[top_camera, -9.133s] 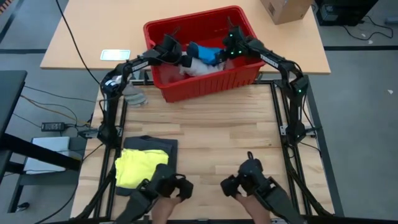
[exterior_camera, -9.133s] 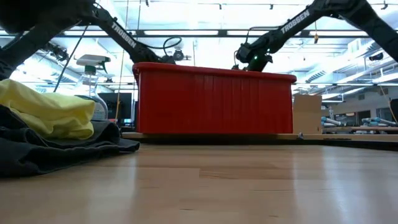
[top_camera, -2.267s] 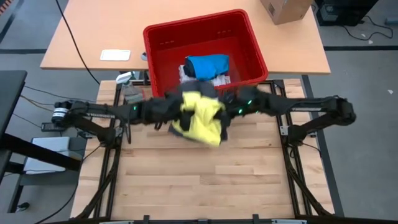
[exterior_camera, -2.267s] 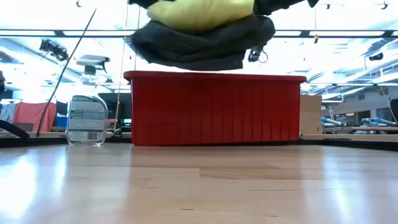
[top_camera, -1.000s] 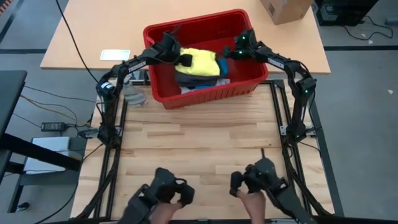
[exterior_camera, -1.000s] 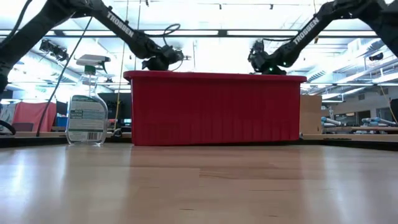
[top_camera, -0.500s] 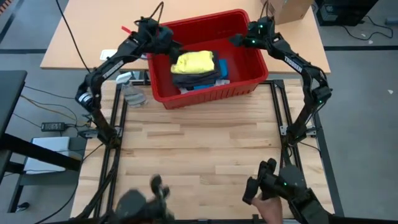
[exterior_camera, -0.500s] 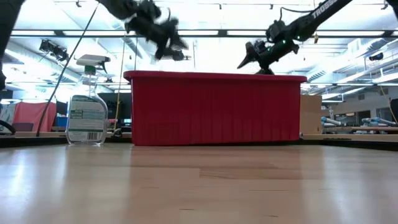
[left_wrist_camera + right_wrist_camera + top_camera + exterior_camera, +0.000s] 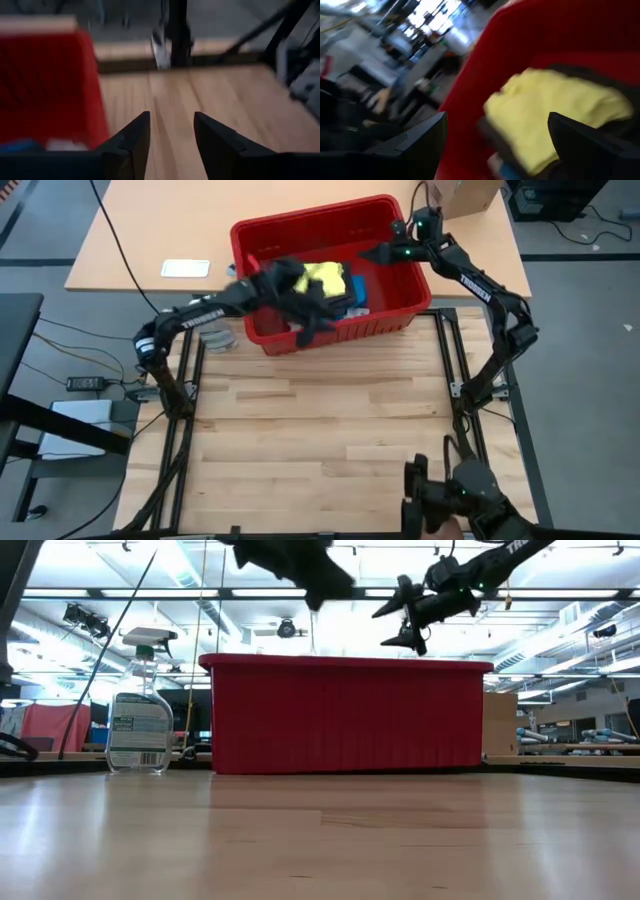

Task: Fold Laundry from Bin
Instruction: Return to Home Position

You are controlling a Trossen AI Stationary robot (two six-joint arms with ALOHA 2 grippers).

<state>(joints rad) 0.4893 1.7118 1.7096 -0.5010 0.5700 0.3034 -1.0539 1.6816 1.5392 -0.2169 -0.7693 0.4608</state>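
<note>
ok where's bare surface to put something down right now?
Wooden table: bare from the bin to the near edge, bar a controller at the near right corner. Tan table: mostly bare left of the bin. Crowded: the bin, laundry inside, left gripper over its front wall, right gripper over its far right side, spray bottle beside its left wall.
</note>
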